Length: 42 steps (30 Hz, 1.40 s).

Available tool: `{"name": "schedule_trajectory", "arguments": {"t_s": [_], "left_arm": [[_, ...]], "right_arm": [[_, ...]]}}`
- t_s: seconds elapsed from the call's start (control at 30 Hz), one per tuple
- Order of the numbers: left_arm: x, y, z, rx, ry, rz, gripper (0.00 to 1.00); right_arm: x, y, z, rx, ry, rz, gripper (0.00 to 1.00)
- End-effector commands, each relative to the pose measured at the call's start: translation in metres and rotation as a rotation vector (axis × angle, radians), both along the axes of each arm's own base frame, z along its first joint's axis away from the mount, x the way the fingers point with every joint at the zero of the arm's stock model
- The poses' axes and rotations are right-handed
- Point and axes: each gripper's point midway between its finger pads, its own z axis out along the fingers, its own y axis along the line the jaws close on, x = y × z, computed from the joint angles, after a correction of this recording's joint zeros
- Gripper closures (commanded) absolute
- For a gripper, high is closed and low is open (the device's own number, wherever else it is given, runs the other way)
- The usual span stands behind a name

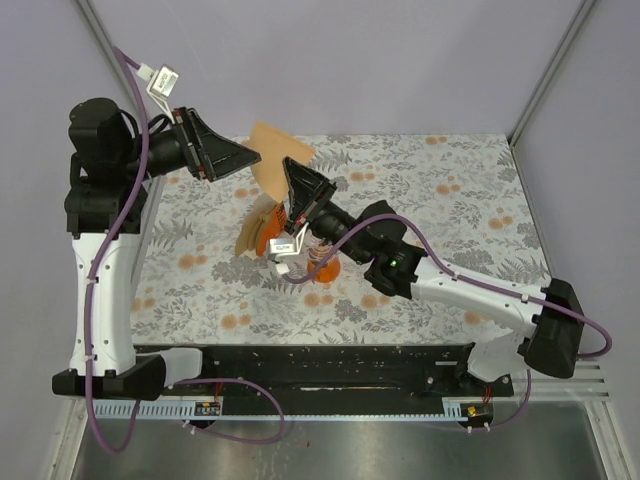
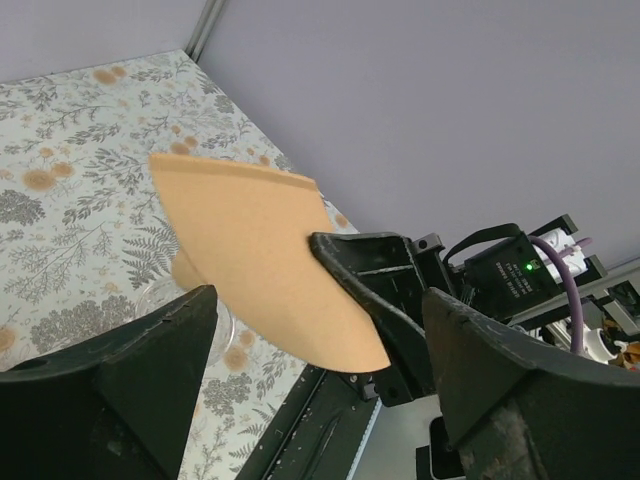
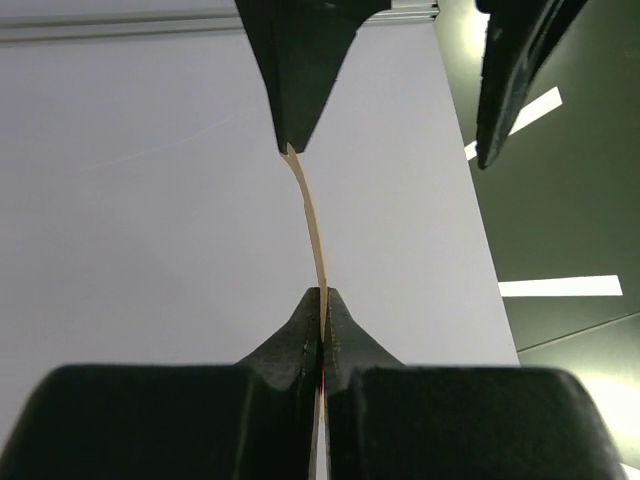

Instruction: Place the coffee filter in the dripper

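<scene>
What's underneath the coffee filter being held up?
Flowered table and, in the left wrist view, a bit of the clear dripper. The coffee filter and a left finger cover the rest.

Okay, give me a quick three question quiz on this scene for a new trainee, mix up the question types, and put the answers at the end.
1. True or false: the right gripper is shut on the coffee filter.
2. Pick one. The left gripper is: A) shut on the coffee filter; B) open, gripping nothing; C) shut on the dripper.
3. Short answer: is the coffee filter in the dripper yet?

Key: 1 true. 2 B. 3 no, it is held up in the air by the right gripper.
</scene>
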Motion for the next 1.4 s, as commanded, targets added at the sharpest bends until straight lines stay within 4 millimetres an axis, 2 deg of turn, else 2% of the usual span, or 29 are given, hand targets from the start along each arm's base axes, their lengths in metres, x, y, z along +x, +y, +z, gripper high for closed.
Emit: {"name": "schedule_trajectory", "arguments": {"t_s": [0.0, 0.13, 0.2, 0.27, 0.33, 0.5, 0.57, 0.63, 0.67, 0.7, 0.73, 0.8, 0.9, 0.97, 1.1, 1.13, 1.17, 1.23, 1.37], "left_arm": [[0.000, -0.002, -0.005, -0.017, 0.000, -0.011, 0.18], [0.010, -0.002, -0.022, -0.025, 0.052, -0.008, 0.26], [0.012, -0.002, -0.021, -0.028, 0.045, -0.005, 0.30], [0.011, -0.003, -0.017, -0.034, 0.041, -0.014, 0.39], [0.009, -0.005, -0.014, -0.043, 0.036, -0.037, 0.51], [0.007, -0.007, -0.018, -0.046, 0.041, -0.064, 0.91], [0.008, -0.007, -0.020, -0.042, 0.039, -0.064, 1.00], [0.008, -0.007, -0.022, -0.040, 0.039, -0.066, 1.00], [0.008, -0.007, -0.021, -0.039, 0.033, -0.066, 1.00], [0.008, -0.007, -0.022, -0.037, 0.032, -0.062, 1.00], [0.009, -0.006, -0.022, -0.034, 0.028, -0.056, 1.00], [0.013, -0.004, -0.022, -0.019, 0.013, -0.035, 1.00], [0.018, 0.000, -0.025, 0.021, -0.021, 0.007, 1.00], [0.021, 0.002, -0.027, 0.047, -0.041, 0.031, 1.00], [0.027, 0.012, -0.025, 0.121, -0.112, 0.099, 1.00], [0.029, 0.015, -0.026, 0.145, -0.132, 0.119, 1.00], [0.029, 0.017, -0.023, 0.166, -0.153, 0.135, 1.00], [0.030, 0.021, -0.021, 0.198, -0.185, 0.151, 1.00], [0.027, 0.022, -0.020, 0.225, -0.216, 0.142, 1.00]], "right_arm": [[-0.003, 0.000, 0.025, 0.068, -0.057, -0.005, 1.00], [-0.001, 0.004, 0.024, 0.074, -0.047, -0.005, 1.00], [-0.001, 0.006, 0.021, 0.067, -0.036, 0.008, 1.00], [0.000, 0.010, 0.014, 0.047, -0.011, 0.023, 1.00], [0.001, 0.014, 0.009, 0.038, 0.008, 0.031, 1.00], [0.006, 0.021, -0.003, 0.027, 0.061, 0.039, 1.00], [0.008, 0.024, -0.007, 0.022, 0.079, 0.043, 1.00], [0.010, 0.025, -0.011, 0.024, 0.087, 0.039, 1.00], [0.011, 0.025, -0.012, 0.028, 0.091, 0.030, 0.96], [0.013, 0.024, -0.013, 0.036, 0.091, 0.020, 0.83], [0.015, 0.023, -0.015, 0.039, 0.095, 0.007, 0.62], [0.018, 0.021, -0.016, 0.048, 0.099, -0.011, 0.32], [0.020, 0.017, -0.023, 0.055, 0.130, -0.024, 0.11], [0.022, 0.013, -0.027, 0.068, 0.172, -0.034, 0.01], [0.023, 0.003, -0.042, 0.086, 0.363, -0.027, 0.01], [0.021, 0.003, -0.056, 0.055, 0.450, -0.019, 0.01], [0.016, 0.001, -0.051, 0.083, 0.506, 0.011, 0.01], [0.006, -0.001, -0.068, 0.035, 0.653, 0.047, 0.01], [-0.011, -0.010, -0.076, 0.026, 0.853, 0.103, 0.01]]}}
